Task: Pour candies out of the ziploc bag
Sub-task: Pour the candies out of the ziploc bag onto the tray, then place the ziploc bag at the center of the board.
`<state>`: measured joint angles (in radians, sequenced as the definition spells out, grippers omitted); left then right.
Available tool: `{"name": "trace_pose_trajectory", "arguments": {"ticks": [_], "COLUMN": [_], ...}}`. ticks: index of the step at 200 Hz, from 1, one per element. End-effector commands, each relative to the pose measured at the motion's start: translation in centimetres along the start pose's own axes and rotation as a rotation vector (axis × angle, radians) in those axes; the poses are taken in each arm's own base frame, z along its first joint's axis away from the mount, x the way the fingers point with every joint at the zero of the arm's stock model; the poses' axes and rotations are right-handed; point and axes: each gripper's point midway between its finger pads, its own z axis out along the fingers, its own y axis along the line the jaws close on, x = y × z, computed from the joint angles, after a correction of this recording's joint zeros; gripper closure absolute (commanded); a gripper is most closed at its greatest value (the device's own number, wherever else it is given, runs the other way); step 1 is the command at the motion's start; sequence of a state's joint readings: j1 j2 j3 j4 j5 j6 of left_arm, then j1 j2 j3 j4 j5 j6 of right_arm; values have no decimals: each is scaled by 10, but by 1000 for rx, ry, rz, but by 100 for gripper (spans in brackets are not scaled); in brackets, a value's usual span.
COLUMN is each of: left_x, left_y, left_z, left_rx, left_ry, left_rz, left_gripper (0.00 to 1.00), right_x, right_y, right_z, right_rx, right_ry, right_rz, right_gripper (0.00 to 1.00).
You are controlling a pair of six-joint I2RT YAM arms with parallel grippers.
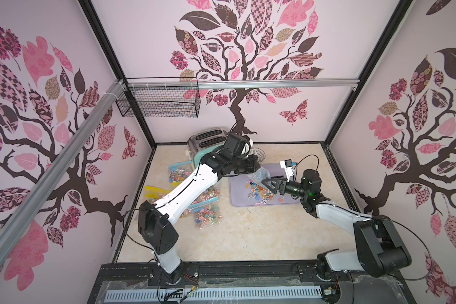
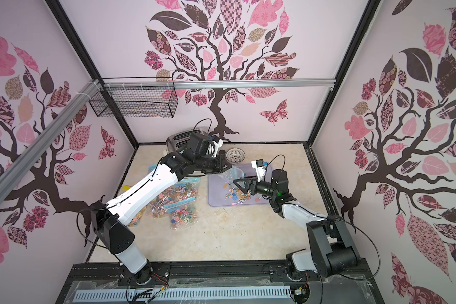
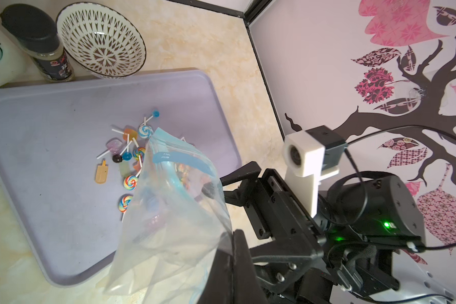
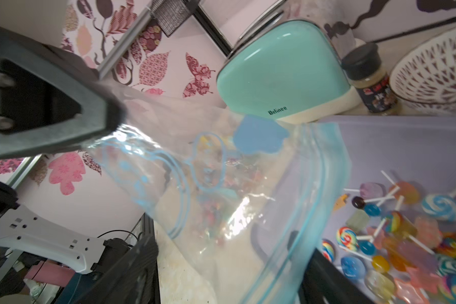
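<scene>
A clear ziploc bag (image 1: pixel 261 173) (image 2: pixel 233 172) with a blue zip strip hangs over the lilac tray (image 1: pixel 237 200) (image 3: pixel 50 158). My left gripper (image 3: pixel 233 237) (image 1: pixel 256 163) is shut on a corner of the bag (image 3: pixel 174 210), holding it up with its mouth tilted down toward the tray. Loose candies (image 3: pixel 128 155) (image 4: pixel 406 231) (image 1: pixel 258 196) lie in a small heap on the tray below the mouth. My right gripper (image 4: pixel 232 258) (image 1: pixel 264 181) stands open beside the bag, its jaws wide apart with the bag's film (image 4: pixel 221 184) between them. Colours show through the film; I cannot tell whether candies are inside.
Behind the tray stand a patterned bowl (image 3: pixel 100 39) (image 1: pixel 257 154), a black-capped spice jar (image 3: pixel 42 44) and a mint toaster (image 4: pixel 282 68) (image 1: pixel 208 139). Several full candy bags (image 1: pixel 203 205) (image 2: pixel 174 202) lie left of the tray under my left arm. A wire basket (image 1: pixel 158 100) hangs on the back rail.
</scene>
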<state>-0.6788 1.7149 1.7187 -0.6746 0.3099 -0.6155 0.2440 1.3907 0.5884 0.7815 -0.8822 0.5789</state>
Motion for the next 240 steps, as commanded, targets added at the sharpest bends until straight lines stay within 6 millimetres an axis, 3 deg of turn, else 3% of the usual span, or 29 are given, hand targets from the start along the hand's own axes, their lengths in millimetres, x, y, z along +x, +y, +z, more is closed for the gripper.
{"name": "trace_pose_trajectory", "arguments": {"ticks": [1,20,37,54,61,84,92,114,121,133,167,186,216,240], "left_x": [-1,-1,-2,-1,-1,1,2,12,18,29,70,89,111,119], "left_y": [-2,-3,-1,3,7,25,33,60,70,85,137,167,199,217], "left_z": [-6,-8,-10,-13,-16,-25,-31,-45,-50,-57,-74,-84,-96,-110], "left_rx": [5,11,3,-15,-27,-85,-105,-202,-240,-293,-458,-570,-619,-641], "left_ry": [-25,-33,-39,-41,-45,-61,-70,-78,-75,-62,-37,-33,-41,-67], "left_rz": [-5,-5,-2,4,4,6,4,4,2,-4,-68,-109,-191,-240], "left_gripper": [100,100,100,100,99,58,48,32,15,6,2,2,4,5], "right_x": [-15,-16,-16,-16,-17,-25,-32,-63,-74,-93,-132,-139,-124,-105], "right_y": [29,32,32,29,24,-2,-12,-48,-62,-86,-151,-188,-245,-274], "right_z": [3,6,6,6,7,4,-1,-25,-36,-57,-118,-144,-165,-178], "right_rx": [-142,-182,-189,-163,-126,101,205,515,592,738,1006,1097,1177,1244], "right_ry": [-29,-21,-25,-21,-19,-2,-4,-47,-73,-129,-320,-400,-434,-412], "right_rz": [-43,-9,24,34,40,-1,-31,-91,-89,-86,-69,-41,27,78], "right_gripper": [28,52,80,100,100,100,100,100,100,100,100,100,100,100]}}
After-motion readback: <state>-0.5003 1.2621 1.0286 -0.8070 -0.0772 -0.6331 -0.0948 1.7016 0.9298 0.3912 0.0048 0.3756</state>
